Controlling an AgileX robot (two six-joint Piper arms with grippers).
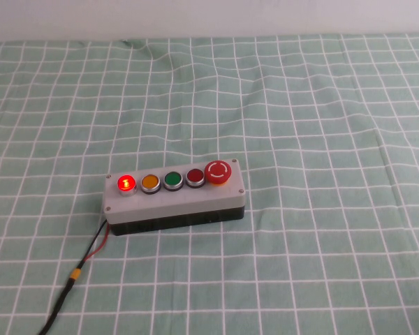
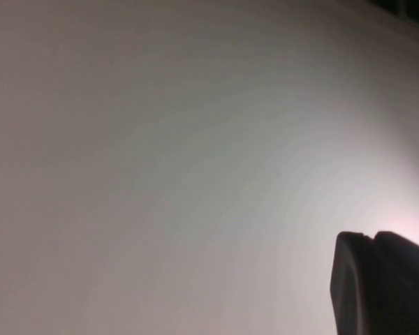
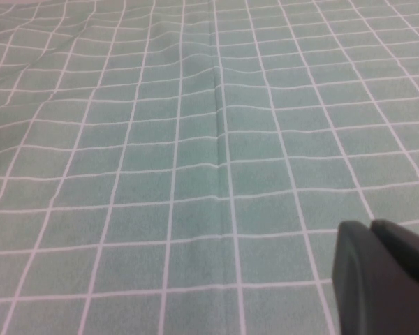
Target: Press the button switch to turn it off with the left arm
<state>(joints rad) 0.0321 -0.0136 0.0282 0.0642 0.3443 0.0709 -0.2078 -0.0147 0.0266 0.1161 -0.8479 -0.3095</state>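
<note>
The lit button switch [image 1: 126, 183] glowed on the grey box [image 1: 174, 199]; left tool [image 2: 380, 283] and right tool [image 3: 380, 276] barely showed, state untellable.

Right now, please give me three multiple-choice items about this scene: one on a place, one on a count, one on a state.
1. Where on the grey box is the lit button switch?
A. Robot's left end
B. Middle
C. Beside the mushroom button

2. How many round controls does the box carry?
A. Three
B. Five
C. Seven

3. What is the switch's state?
A. Dark
B. Glowing red
C. Covered by a gripper

Answers: 1 A, it ends the row. 2 B, four small buttons plus the mushroom button. 3 B, it shines; the left gripper and right gripper show only in the wrist views.
</note>
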